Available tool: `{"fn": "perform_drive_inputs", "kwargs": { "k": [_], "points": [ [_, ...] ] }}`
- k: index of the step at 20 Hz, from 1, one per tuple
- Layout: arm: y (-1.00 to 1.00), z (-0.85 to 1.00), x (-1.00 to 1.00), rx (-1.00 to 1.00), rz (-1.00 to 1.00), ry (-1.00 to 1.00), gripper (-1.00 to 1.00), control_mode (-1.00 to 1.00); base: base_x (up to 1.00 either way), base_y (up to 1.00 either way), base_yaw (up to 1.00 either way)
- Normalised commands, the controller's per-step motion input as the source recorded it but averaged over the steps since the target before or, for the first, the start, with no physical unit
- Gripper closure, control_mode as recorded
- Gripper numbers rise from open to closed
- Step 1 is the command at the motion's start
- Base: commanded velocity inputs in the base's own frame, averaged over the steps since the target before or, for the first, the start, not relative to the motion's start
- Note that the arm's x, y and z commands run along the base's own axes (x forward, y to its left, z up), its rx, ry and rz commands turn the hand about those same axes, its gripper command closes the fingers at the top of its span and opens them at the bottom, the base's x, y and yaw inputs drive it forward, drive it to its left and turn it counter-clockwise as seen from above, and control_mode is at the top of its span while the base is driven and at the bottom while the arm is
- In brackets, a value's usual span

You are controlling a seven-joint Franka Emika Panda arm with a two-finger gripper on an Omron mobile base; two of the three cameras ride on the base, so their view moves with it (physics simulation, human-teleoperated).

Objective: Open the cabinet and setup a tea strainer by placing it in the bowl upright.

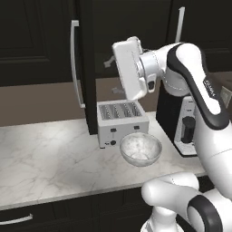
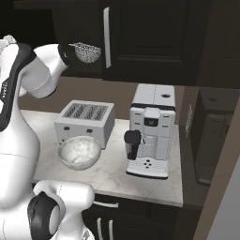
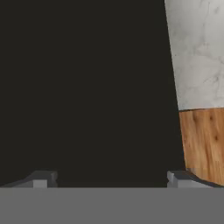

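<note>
The cabinet's left door (image 1: 89, 68) stands swung out, edge-on, with its silver bar handle (image 1: 74, 63) facing left. The right door (image 2: 150, 37) is shut. Inside the dark opening sits the tea strainer (image 2: 87, 52), a small mesh basket with its rim up. My white hand (image 1: 130, 68) is raised in front of the opening, close beside the strainer. My gripper (image 3: 111, 178) is open, its fingertips (image 3: 43, 179) far apart with nothing between them, facing a dark panel. The frosted bowl (image 1: 140, 148) (image 2: 79, 152) stands on the counter in front of the toaster.
A silver toaster (image 1: 122, 122) (image 2: 86, 119) stands behind the bowl. A coffee machine (image 2: 150, 136) sits to its right, near the counter's right end. The marble counter (image 1: 45, 149) stretches to the left. The counter's edge (image 3: 197, 57) and a wooden floor (image 3: 205, 140) lie beside the dark panel.
</note>
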Motion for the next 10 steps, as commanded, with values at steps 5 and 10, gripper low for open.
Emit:
{"fn": "perform_drive_inputs", "kwargs": {
  "k": [5, 10],
  "points": [
    [-0.68, -0.02, 0.00, -0.24, 0.00, -0.07, -1.00, -1.00, 0.00, 0.00, 0.00],
    [-0.74, -0.17, 0.00, -0.32, 0.00, -0.09, -1.00, -1.00, 0.00, 0.00, 0.00]
  ]
}}
